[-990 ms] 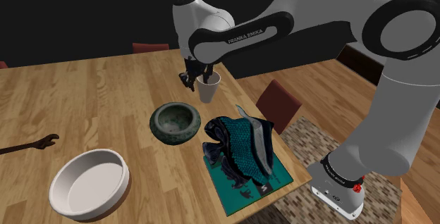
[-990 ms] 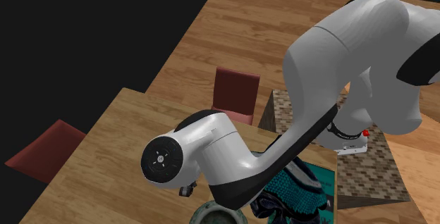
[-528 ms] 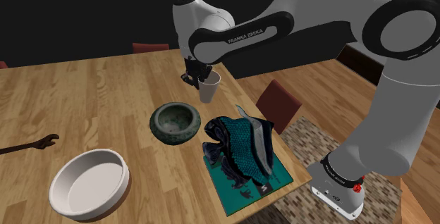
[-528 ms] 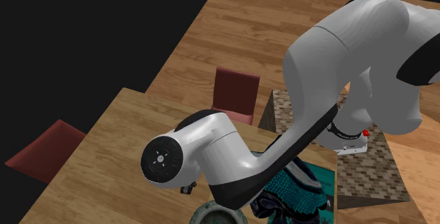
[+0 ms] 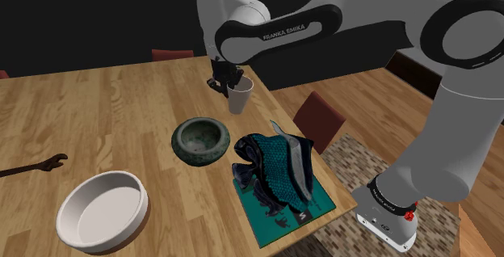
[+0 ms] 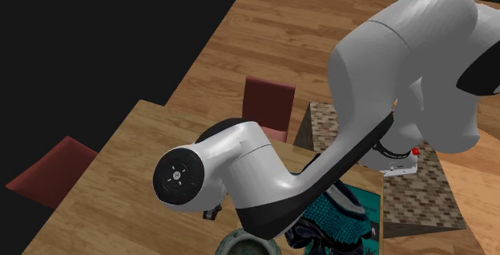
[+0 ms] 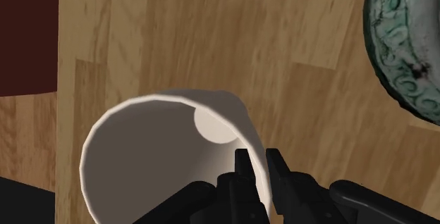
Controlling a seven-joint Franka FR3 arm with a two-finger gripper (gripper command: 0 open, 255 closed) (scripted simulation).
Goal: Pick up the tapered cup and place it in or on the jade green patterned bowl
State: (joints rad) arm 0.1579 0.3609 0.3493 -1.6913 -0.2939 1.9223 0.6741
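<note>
The gripper [image 7: 259,172], pinching the white tapered cup [image 5: 239,99] by its wall, has risen slightly, seemingly lifting it off the counter [image 5: 105,118]. Carrying it to the green patterned bowl [image 5: 194,155] comes next.

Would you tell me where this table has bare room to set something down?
Bare wood spans the shoulder view's left, between the wrench, the green bowl and the table's far edge. Crowded near the bowl: white dish, shoe, gripped cup.

Open stretch of bare counter [image 5: 121,110] between cup [image 5: 239,98] and green bowl [image 5: 201,140]. Teal shoe [image 5: 275,166] bulks up just beside the bowl, on the shoulder view's right. White dish [image 5: 102,211] and wrench [image 5: 32,167] lie close together.
</note>
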